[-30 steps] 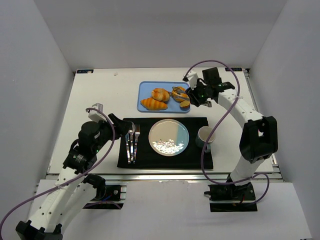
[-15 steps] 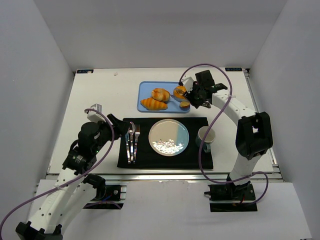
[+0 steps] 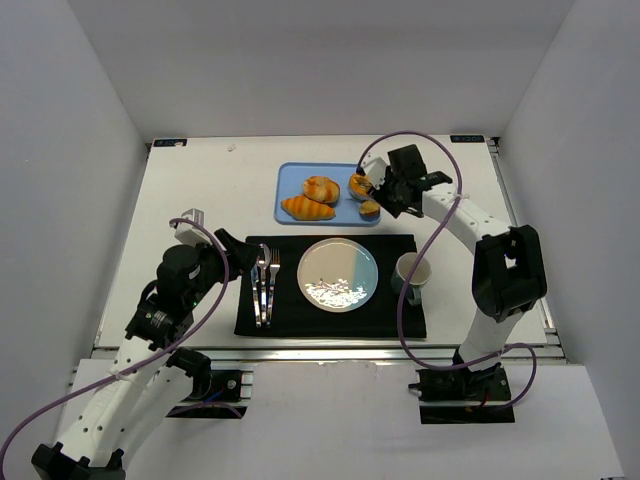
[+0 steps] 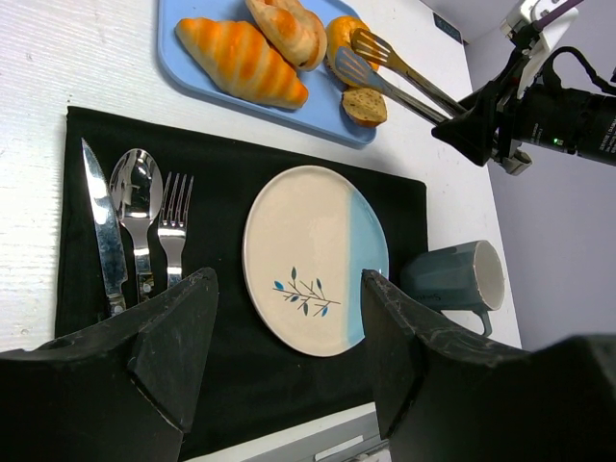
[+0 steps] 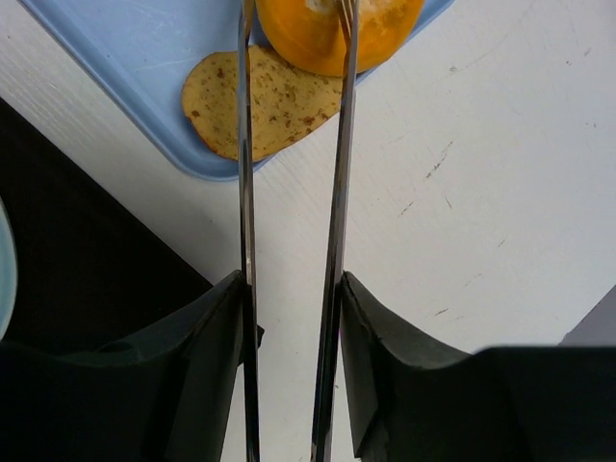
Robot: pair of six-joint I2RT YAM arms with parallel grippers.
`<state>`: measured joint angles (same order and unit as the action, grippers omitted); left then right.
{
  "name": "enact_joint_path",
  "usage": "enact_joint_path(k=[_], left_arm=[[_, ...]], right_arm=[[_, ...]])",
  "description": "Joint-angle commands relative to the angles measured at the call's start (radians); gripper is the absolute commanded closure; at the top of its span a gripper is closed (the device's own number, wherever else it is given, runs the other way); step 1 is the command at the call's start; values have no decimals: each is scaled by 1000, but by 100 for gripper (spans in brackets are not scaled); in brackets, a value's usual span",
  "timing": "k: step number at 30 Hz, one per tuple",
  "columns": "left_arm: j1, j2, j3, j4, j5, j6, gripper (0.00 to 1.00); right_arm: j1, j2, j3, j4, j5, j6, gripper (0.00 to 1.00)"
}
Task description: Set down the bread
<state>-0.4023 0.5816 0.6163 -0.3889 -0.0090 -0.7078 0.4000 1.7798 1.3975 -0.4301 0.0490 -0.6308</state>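
Right arm [image 3: 455, 208] stretched over tray [image 3: 292, 182], hand [image 5: 292, 298] pinching tongs [image 5: 339, 192] at orange roll [image 5: 313, 29]

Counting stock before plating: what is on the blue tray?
A striped croissant, a twisted bun, a round orange roll between the tongs' tips, and a flat brown slice. The roll hides part of the slice.

a white table [image 3: 190, 190] with a faintly scuffed top fills the middle of the scene, boxed in by a plain pale back wall [image 3: 320, 70], left wall [image 3: 60, 180] and right wall [image 3: 590, 180]. a metal rail [image 3: 330, 350] runs along its near edge, with a lower white board [image 3: 330, 420] in front. the light is even and soft, casting only faint shadows.
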Motion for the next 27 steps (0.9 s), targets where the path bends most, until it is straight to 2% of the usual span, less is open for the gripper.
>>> enact_joint_path(k=[1, 3, 4, 5, 8, 10, 16, 21, 24, 27], left_arm=[[0, -9, 3, -2, -11, -2, 29], [0, -16, 7, -7, -14, -2, 29], [0, -17, 7, -10, -16, -2, 29], [0, -19, 5, -11, -17, -4, 29], [0, -28, 3, -10, -19, -10, 29], [-1, -29, 3, -8, -19, -12, 29], [0, -25, 16, -8, -22, -10, 29], [0, -20, 13, 2, -16, -10, 29], [0, -16, 16, 5, -13, -10, 29], [0, -12, 25, -4, -16, -4, 29]], right_arm=[[13, -3, 15, 30, 40, -15, 54], [16, 0, 23, 18, 32, -17, 66], [16, 0, 23, 17, 26, -18, 66], [16, -13, 23, 16, 19, -18, 77], [14, -45, 12, 28, 2, -20, 90], [10, -89, -2, 34, -12, -12, 95], [-23, -284, -98, 51, -149, 11, 100], [-24, -448, -216, 22, -297, -29, 100], [-24, -520, -250, -50, -412, -53, 100], [-13, -577, -261, -200, -527, -154, 100]])
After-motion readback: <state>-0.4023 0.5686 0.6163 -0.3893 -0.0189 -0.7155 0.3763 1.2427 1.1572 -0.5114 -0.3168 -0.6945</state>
